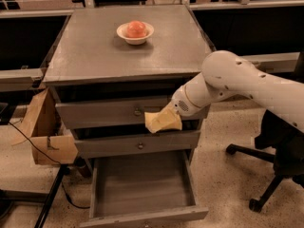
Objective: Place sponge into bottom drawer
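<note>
Jaws are pinching the sponge (159,123). It hangs off the gripper (169,117) with nothing under it, so I read the grip as holding. The gripper sits in front of the cabinet, level with the gap between the two knobbed fronts, right of centre. The bottom drawer (142,186) is pulled out, floor bare, directly below the sponge. Sponge's long axis runs roughly parallel to the drawer's front edge. My call: straight down, clear the middle front (109,145), release toward the back right corner.
</note>
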You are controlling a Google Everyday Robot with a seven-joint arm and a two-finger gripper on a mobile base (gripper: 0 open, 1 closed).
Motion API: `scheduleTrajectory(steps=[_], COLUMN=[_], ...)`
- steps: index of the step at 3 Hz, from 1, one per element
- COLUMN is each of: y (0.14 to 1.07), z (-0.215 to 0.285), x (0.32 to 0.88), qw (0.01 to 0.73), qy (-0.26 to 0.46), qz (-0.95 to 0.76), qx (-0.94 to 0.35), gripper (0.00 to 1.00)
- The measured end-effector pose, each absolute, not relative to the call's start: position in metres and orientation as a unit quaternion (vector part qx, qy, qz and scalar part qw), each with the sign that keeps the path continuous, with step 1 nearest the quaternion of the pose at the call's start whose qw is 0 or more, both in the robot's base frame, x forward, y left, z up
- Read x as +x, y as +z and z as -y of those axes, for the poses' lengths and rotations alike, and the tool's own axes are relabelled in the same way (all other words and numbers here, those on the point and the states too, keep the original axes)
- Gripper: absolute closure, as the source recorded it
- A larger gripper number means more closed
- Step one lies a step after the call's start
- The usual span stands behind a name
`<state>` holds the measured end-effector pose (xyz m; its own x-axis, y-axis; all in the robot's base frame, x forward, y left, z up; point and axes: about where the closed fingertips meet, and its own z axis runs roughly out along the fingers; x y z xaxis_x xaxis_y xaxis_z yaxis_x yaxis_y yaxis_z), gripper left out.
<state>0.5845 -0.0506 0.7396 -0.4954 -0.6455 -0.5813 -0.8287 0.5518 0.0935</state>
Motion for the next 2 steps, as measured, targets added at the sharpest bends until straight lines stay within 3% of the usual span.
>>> scheduleTrajectory(steps=[2], y=[0.731], z=[0.038], x=[0.588], qw=[0.252], qy=[0.192], qz=[-0.842], qx=[-0.437], gripper=[1.00])
